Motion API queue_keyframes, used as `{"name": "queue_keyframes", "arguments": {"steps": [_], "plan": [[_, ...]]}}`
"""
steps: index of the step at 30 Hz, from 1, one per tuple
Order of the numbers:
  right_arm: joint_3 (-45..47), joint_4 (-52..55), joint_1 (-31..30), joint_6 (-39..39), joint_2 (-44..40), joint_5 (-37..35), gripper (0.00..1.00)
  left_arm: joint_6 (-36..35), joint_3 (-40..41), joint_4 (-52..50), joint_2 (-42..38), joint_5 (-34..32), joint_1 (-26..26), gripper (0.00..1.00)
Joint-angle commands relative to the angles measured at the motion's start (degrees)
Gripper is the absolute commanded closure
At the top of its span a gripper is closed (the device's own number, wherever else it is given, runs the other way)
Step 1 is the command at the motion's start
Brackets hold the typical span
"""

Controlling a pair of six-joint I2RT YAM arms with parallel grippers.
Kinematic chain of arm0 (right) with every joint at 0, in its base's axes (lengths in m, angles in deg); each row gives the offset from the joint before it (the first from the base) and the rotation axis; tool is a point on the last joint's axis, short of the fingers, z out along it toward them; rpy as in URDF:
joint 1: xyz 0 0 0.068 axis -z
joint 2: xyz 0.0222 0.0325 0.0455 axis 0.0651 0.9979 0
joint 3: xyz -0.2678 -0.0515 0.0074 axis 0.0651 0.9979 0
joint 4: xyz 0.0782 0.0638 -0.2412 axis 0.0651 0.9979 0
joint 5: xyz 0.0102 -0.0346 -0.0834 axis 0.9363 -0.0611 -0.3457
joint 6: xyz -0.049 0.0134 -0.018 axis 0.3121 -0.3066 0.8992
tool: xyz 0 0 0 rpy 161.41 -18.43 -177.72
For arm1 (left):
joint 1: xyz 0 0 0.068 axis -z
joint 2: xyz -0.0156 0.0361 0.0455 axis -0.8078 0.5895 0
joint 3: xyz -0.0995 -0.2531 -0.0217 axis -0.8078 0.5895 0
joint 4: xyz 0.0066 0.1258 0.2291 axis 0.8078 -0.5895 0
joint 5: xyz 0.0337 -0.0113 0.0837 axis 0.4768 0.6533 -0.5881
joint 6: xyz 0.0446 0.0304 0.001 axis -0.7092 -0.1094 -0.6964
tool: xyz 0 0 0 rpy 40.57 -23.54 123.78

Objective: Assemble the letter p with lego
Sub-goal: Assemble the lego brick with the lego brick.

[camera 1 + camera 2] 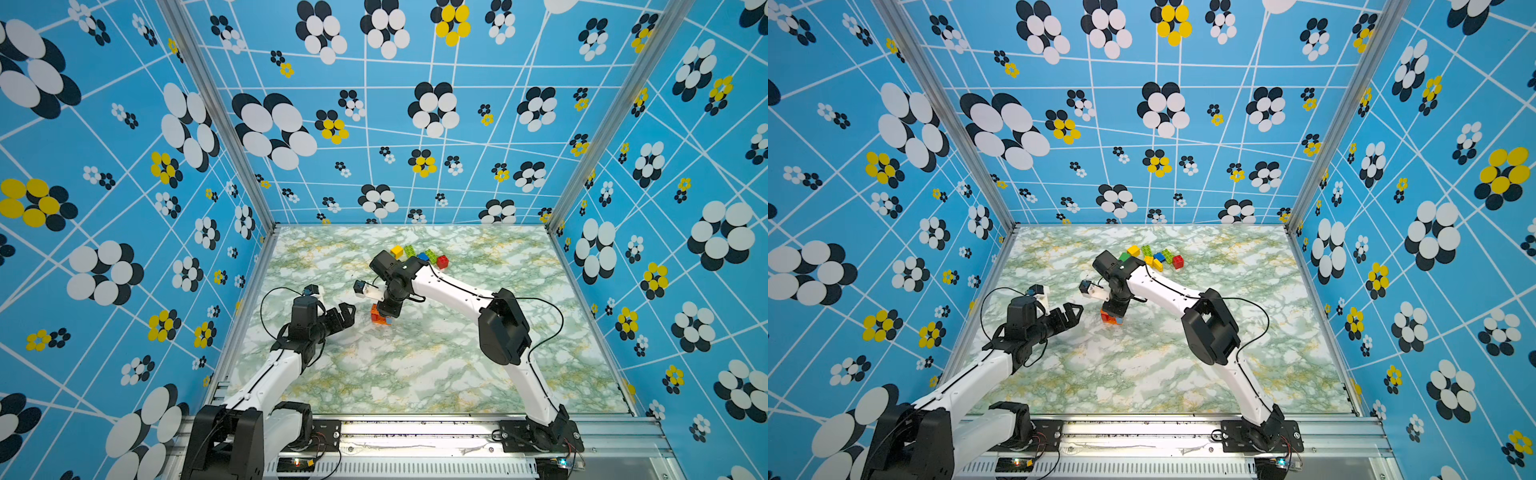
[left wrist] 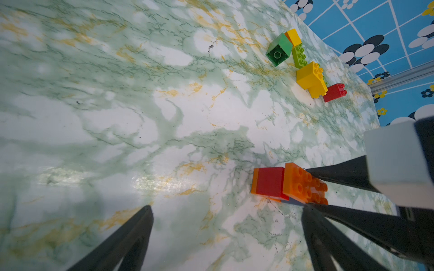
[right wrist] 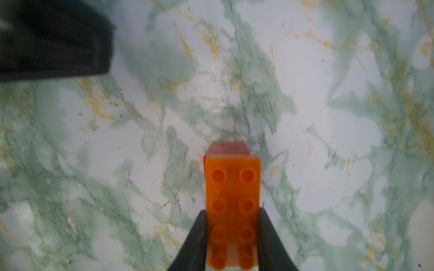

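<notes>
An oblong orange lego brick [image 3: 232, 187] tops a small stack [image 1: 379, 315] near the table's middle, over a red brick [image 2: 270, 183] and orange and light blue pieces. My right gripper [image 3: 232, 211] points down and is shut on the orange brick's long sides; both top views show it over the stack [image 1: 1111, 316]. My left gripper [image 1: 347, 318] hovers just left of the stack, open and empty, its fingertips [image 2: 146, 208] wide apart. Loose lego lies at the back: yellow [image 2: 310, 78], green [image 2: 279, 50], lime [image 2: 299, 56], red [image 1: 1177, 261] and blue [image 1: 1158, 255] bricks.
The marbled green table [image 1: 415, 365] is boxed in by blue flowered walls on three sides, with an aluminium rail [image 1: 415, 428] along the front. The right arm's forearm [image 1: 449, 286] reaches across just in front of the loose bricks.
</notes>
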Motion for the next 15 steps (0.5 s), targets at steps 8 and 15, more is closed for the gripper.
{"name": "queue_keyframes", "arguments": {"steps": [8,15], "plan": [[0.2,4.7,-0.7,1.4,0.6,-1.0,0.84,0.7,0.5,0.7,-0.4,0.8,-0.5,0.0],[0.5,4.2,-0.6,1.2,0.0,-0.3,0.85,0.7,0.4,0.9,-0.1,1.0,-0.5,0.0]]}}
